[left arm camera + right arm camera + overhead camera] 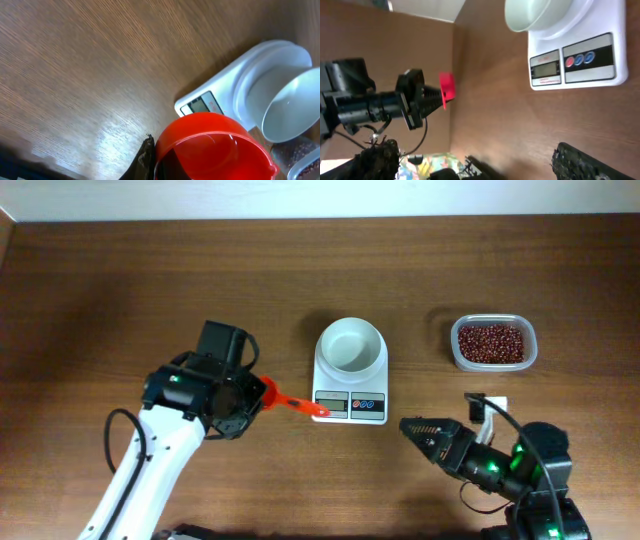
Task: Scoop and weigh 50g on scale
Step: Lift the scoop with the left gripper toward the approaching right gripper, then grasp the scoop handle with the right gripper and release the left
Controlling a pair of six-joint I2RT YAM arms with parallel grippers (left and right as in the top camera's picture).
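Note:
The white scale [350, 402] stands mid-table with its round white bowl [350, 344] on top; nothing shows in the bowl. My left gripper [258, 394] is shut on a red scoop [296, 404], whose tip reaches the scale's front left corner. In the left wrist view the scoop's cup [210, 145] fills the lower frame with no beans showing inside, one dark finger [145, 157] beside it, and the scale [220, 95] just beyond. My right gripper [412, 427] hangs open and holds nothing, to the right of the scale's front, which shows up close [580, 62].
A clear tub of red beans [492, 342] sits to the right of the scale. A small white part of my right arm shows near the tub. The left arm's white link [150, 470] crosses the near left of the brown table [120, 290].

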